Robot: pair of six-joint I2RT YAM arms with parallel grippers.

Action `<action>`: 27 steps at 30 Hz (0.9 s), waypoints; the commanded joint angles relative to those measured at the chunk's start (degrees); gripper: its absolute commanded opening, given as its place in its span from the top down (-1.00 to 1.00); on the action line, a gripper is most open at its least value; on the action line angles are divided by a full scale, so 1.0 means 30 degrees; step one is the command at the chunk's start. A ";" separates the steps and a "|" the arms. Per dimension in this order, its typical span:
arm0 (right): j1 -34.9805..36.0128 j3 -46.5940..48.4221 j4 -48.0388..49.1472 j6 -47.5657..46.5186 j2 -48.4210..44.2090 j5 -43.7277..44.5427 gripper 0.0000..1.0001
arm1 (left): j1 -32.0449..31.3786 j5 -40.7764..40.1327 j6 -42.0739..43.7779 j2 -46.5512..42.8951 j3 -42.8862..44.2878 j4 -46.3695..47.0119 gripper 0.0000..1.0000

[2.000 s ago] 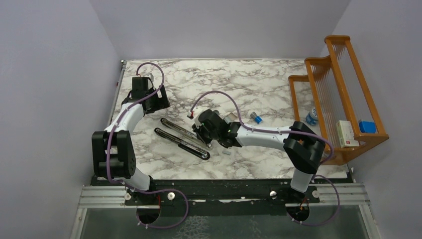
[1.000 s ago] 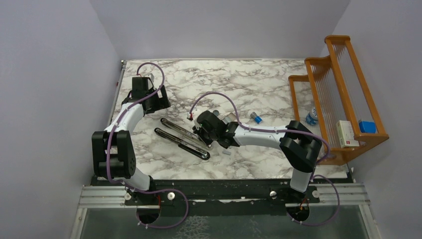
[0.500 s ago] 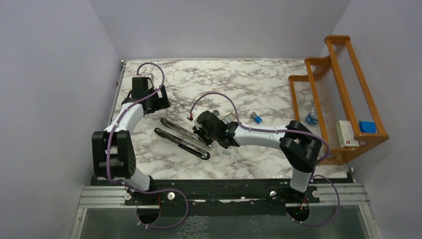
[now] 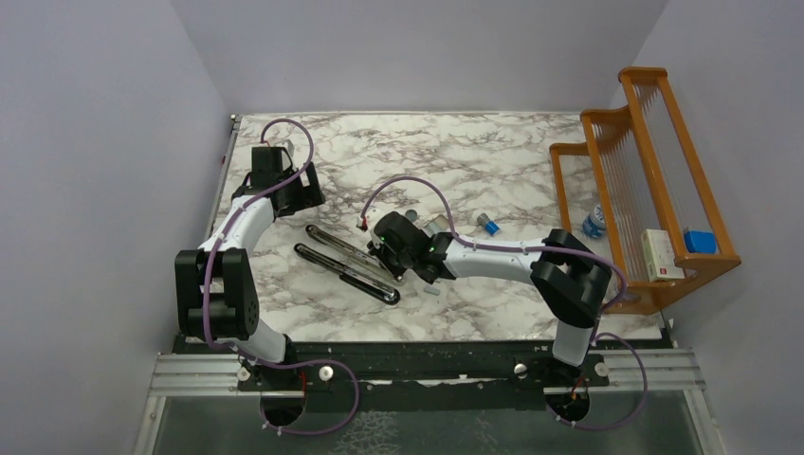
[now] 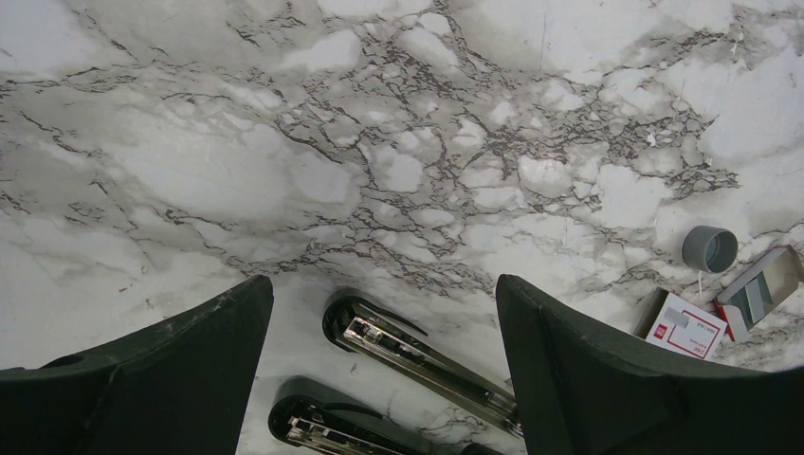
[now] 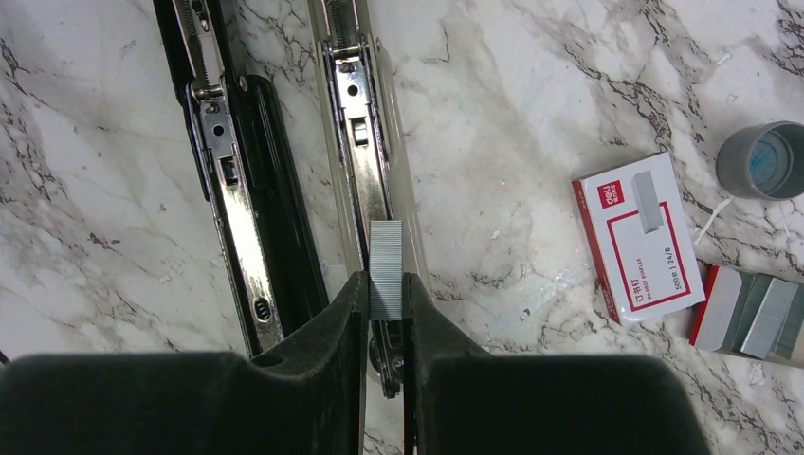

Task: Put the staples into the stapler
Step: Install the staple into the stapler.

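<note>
Two staplers lie opened flat on the marble table side by side. In the right wrist view these are a black one (image 6: 232, 190) and a clear one, each with a silvery magazine channel (image 6: 360, 142). My right gripper (image 6: 384, 280) is shut on a short grey strip of staples (image 6: 386, 256), held just over the clear stapler's near end and in line with it. My left gripper (image 5: 381, 284) hangs open above the staplers' far ends (image 5: 408, 346), touching nothing. A white-and-red staple box (image 6: 637, 237) lies to the right.
An open tray of more staples (image 6: 754, 308) and a grey cap (image 6: 766, 159) lie beside the box. A small blue-and-white cylinder (image 4: 487, 225) rests further right. A wooden rack (image 4: 654, 190) with small items stands at the table's right edge.
The right arm has stayed almost still over the clear stapler with the staple strip still gripped. The left arm and the staplers have not moved.
</note>
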 commanded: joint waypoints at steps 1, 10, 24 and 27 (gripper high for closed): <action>0.0112 0.0634 -0.0616 0.0159 0.0324 0.0362 0.99 | 0.0131 0.0410 0.0132 0.0029 0.0372 0.0219 -0.80; 0.0123 0.0699 -0.0494 -0.0162 0.0431 -0.0904 0.98 | 0.0128 0.0438 0.0132 0.0013 0.0358 0.0210 -0.80; 0.0122 0.1064 -0.1171 0.0212 0.0718 -0.0206 0.99 | 0.0135 0.0432 0.0161 0.0010 0.0343 0.0255 -0.80; 0.0108 0.1174 -0.1353 0.0567 0.0735 0.0393 0.99 | 0.0131 0.0410 0.0161 -0.0001 0.0358 0.0263 -0.80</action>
